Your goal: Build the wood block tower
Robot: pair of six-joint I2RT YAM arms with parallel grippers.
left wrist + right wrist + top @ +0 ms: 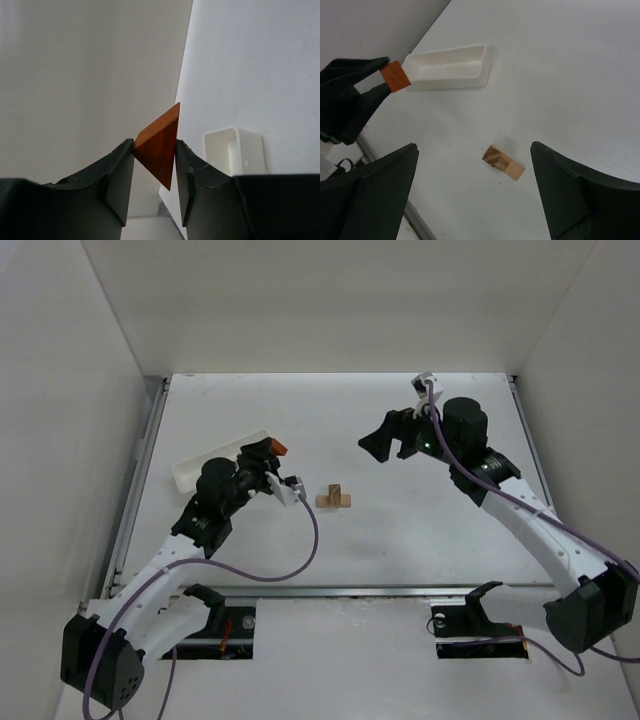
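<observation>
White worktop carries a white tray at centre left of the top view, partly under the left arm. Right end effector, upper right of centre, has its fingers wide apart and empty. Left end effector is clamped on the red-brown roof piece, held off the worktop just right of the tray. The pale blocks sit at frame centre, between the two end effectors and apart from both.
</observation>
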